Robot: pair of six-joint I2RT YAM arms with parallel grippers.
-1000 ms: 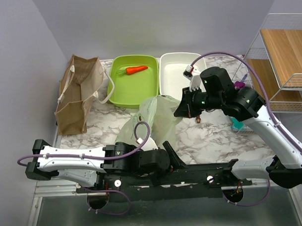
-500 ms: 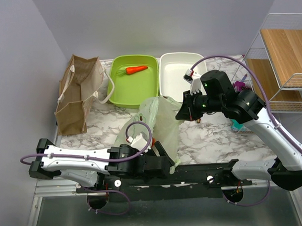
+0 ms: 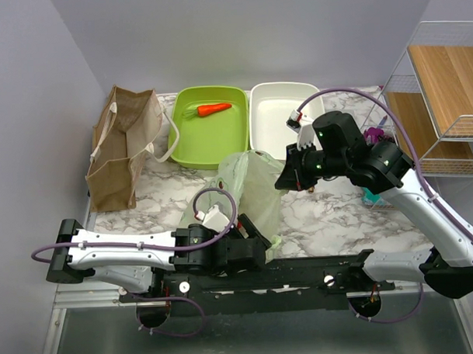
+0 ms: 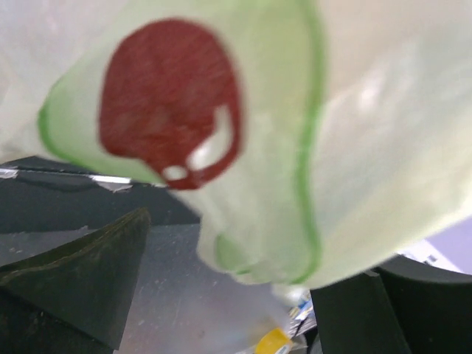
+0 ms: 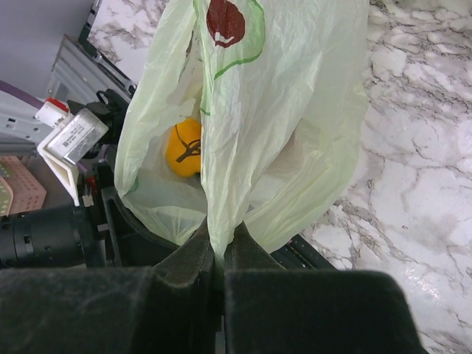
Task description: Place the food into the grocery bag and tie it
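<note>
— So, what have I got, nearest first?
— Closest to you, your left gripper (image 4: 240,265) sits low by the near edge of the table (image 3: 331,212). Its jaws are spread and pinch nothing, and the film of the grocery bag (image 3: 248,184) hangs right over them, one avocado print filling that camera
— And the bag itself?
— It stands just beyond that gripper, drawn up tall and slack. Its long axis runs from the base beside your left gripper, up and away to the right. There your right gripper (image 5: 217,254) has its fingers pressed together on a gathered fold near the top. Whether that fold is a handle, I can't tell
— Any food inside?
— A yellow-orange piece (image 5: 184,147) shows through the open mouth, low in the bag; other pieces I can't make out
— Which arm goes for the tie?
— I'd judge the left: it is free, and the loose side of the mouth lies above and beyond it, a little to its right
— Farther back?
— A green tray (image 3: 212,139) with a carrot (image 3: 215,109) in it, a white tray (image 3: 277,113) beside it, and a brown paper bag (image 3: 123,150) at far left
</note>
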